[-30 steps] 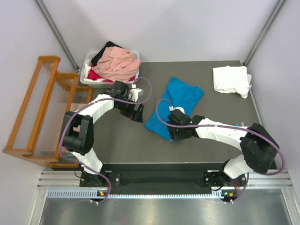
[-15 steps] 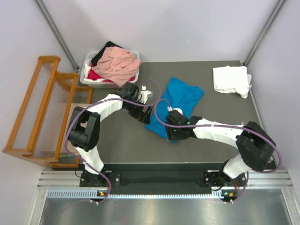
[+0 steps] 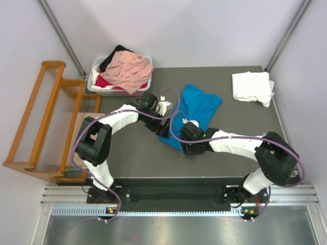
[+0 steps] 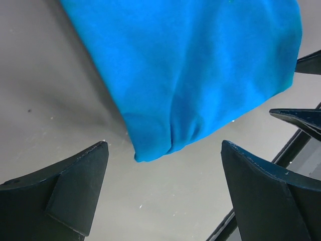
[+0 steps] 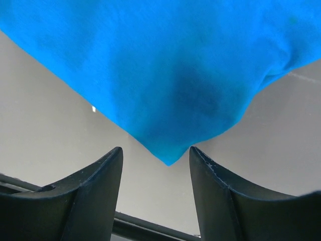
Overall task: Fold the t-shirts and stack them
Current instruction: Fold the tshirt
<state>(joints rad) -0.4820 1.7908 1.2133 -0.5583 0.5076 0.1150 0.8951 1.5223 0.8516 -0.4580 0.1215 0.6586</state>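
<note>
I have the blue tee [image 3: 196,108] lying rumpled on the dark counter [image 3: 127,155], its long side running on a slant. Both arms are at its near end, each at its own corner.

The left tool [image 3: 164,128] sits at the left corner. On the left wrist view the left tool [image 4: 164,150] is spread wide. A rounded fold of the blue tee [image 4: 200,65] reaches down into the gap, and bare counter [image 4: 60,90] lies under both fingers. Neither finger touches the cloth there.

The right tool [image 3: 187,148] sits at the nearer, right corner. On the right wrist view the right tool [image 5: 155,153] is parted more narrowly. The pointed tip of the blue tee [image 5: 150,65] lies right between its fingertips. I cannot tell whether the fingers touch the cloth.

A white tee [image 3: 251,87] lies bunched well to the right of the blue tee, near the counter's far right corner. To the far left of the blue tee stands a white tub [image 3: 92,84]. A pink tee [image 3: 130,69] is heaped on top of it, with a red tee [image 3: 104,81] and a black tee [image 3: 110,58] showing beneath. Farther left of the blue tee, off the counter, stands a wooden rack [image 3: 46,117].
</note>
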